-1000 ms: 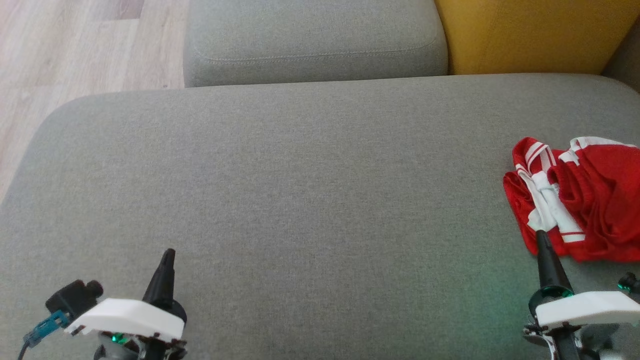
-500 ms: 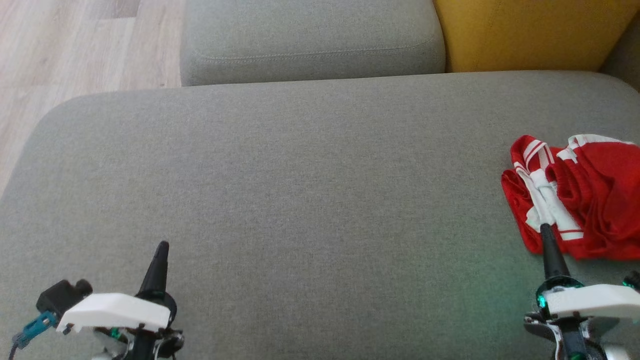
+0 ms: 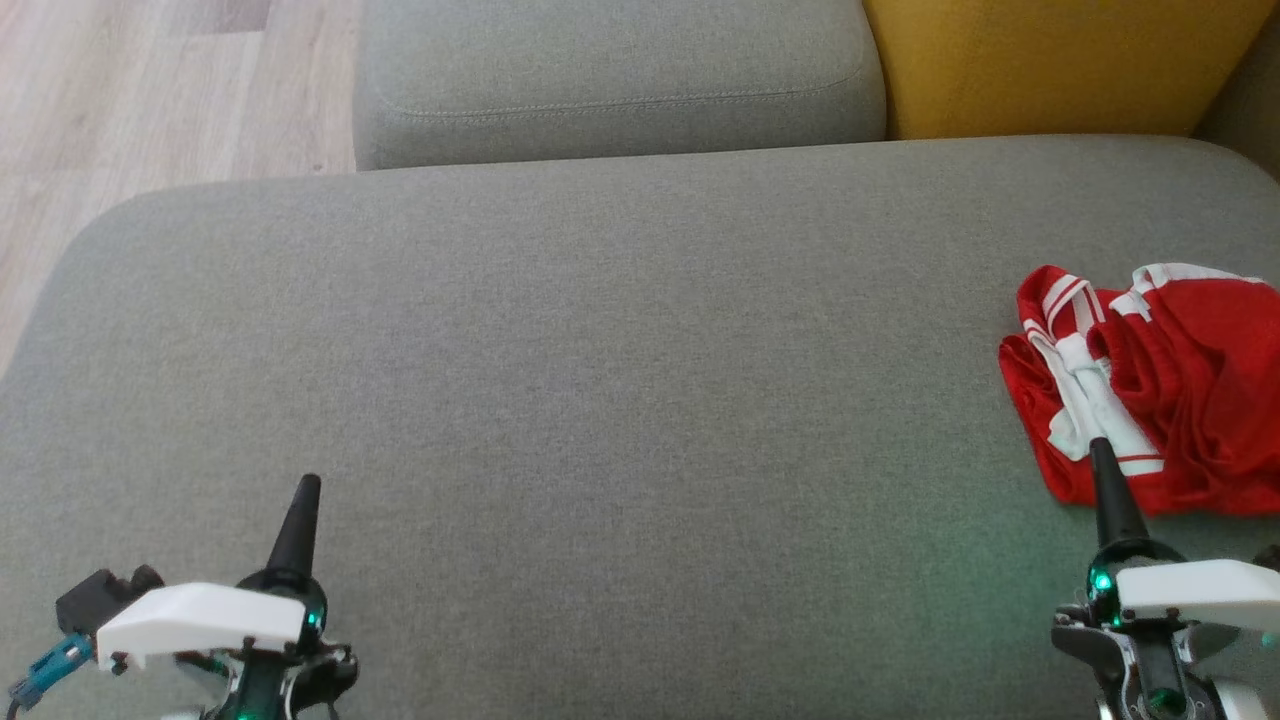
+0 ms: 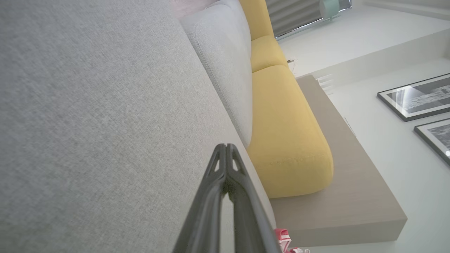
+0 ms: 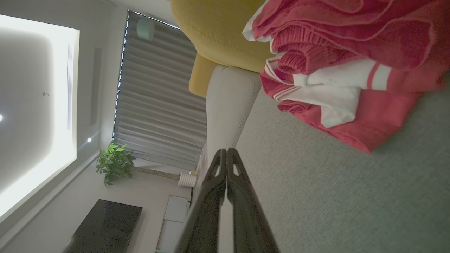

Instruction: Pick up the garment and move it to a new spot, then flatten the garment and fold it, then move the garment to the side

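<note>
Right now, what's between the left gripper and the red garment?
Nothing. In the head view, just bare grey sofa cushion runs from the left gripper to the red garment at the far right.

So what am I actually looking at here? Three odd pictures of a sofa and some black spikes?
It is one robot with two arms, seen through three cameras at the same moment. The wide picture comes from its head, looking down on a grey sofa seat. The black spikes at the bottom are its grippers, each a pair of long fingers pressed together: the left gripper and the right gripper. The other two pictures come from cameras on the wrists, looking along those fingers, which is why the room looks tipped sideways. A crumpled red and white garment lies at the right of the seat, just ahead of the right gripper. Neither gripper holds anything. Behind are a yellow cushion and a wooden floor.
</note>
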Motion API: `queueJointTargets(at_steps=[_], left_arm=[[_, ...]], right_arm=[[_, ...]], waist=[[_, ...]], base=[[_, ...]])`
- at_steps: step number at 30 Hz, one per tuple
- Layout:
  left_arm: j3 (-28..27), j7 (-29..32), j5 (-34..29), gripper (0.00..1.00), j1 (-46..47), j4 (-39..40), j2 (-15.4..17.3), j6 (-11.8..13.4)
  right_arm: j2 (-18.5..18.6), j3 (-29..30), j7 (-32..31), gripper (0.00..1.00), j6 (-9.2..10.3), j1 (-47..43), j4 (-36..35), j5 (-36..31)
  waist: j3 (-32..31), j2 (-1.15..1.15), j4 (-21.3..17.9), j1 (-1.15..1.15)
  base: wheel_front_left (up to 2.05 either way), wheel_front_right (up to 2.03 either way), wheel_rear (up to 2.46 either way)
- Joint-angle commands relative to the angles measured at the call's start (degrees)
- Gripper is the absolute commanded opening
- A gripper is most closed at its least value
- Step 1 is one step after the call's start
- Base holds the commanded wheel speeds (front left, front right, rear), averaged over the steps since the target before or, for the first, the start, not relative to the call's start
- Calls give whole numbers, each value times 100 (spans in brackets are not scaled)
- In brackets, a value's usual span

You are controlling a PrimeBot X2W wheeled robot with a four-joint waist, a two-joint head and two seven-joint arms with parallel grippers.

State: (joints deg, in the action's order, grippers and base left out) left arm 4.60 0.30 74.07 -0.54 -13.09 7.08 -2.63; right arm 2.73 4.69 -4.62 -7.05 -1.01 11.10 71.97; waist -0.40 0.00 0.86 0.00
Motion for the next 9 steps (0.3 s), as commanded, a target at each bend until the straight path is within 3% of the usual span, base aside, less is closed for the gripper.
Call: queueJointTargets(at_steps=[1, 9], left_arm=[[-218, 27, 122, 0, 366, 161, 25, -75], [-403, 142, 616, 0, 443, 95, -55, -184]], right_arm=[[115, -60, -22, 0, -35, 311, -156, 144], [115, -32, -36, 0, -37, 416, -39, 674]], waist=[[1, 0, -2, 0], [16, 0, -24, 0]], base=[[0, 0, 0], [0, 0, 0]])
